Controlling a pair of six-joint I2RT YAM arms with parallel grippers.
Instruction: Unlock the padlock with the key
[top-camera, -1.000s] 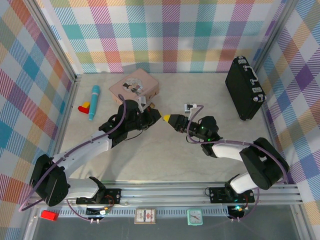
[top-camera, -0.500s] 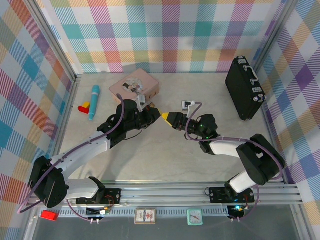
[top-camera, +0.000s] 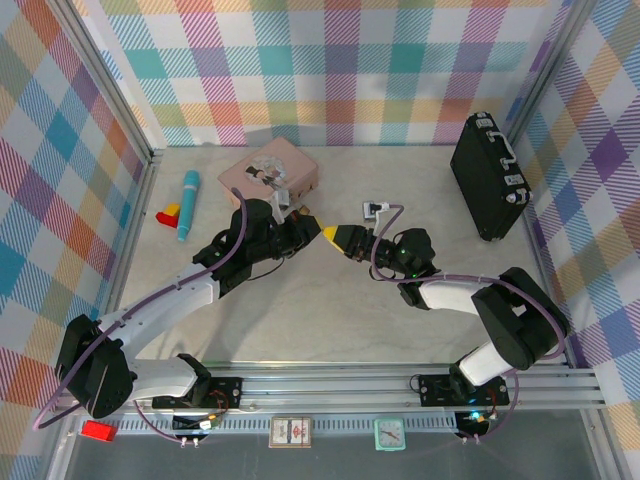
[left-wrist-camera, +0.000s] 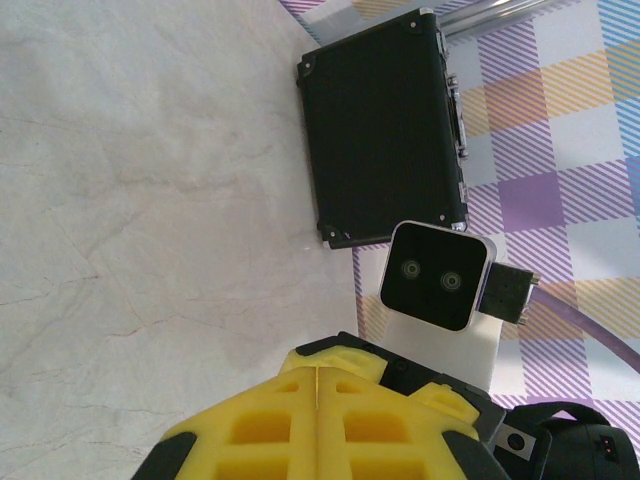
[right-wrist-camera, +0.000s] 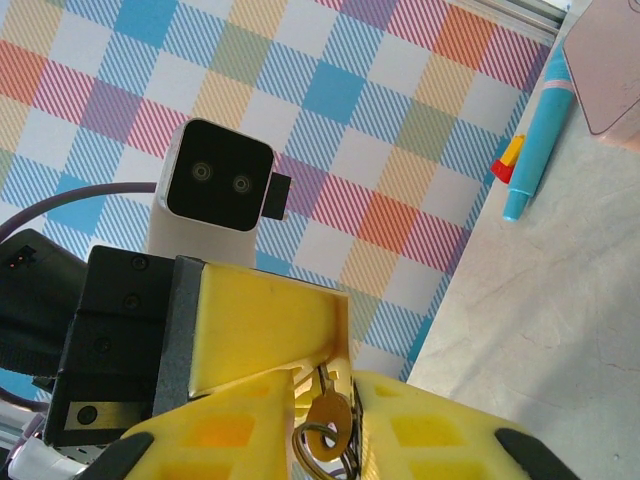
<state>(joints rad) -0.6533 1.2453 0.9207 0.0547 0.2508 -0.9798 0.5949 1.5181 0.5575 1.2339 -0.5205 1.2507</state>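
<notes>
My left gripper and right gripper meet tip to tip above the middle of the table. In the right wrist view a small brass-coloured key on a wire ring hangs between the right gripper's yellow fingers. They stand a little apart on either side of it. The key's blade runs up to the left gripper's fingertips; whether they pinch it I cannot tell. In the left wrist view the left gripper is shut, pads pressed together. The padlock is hidden.
A pink tin lies at the back left, with a teal marker and a red-and-yellow block further left. A black case stands at the right wall. Checked walls enclose the table.
The right gripper still meets the left gripper's tip. Its jaws have narrowed around the key. The left arm has barely moved.
</notes>
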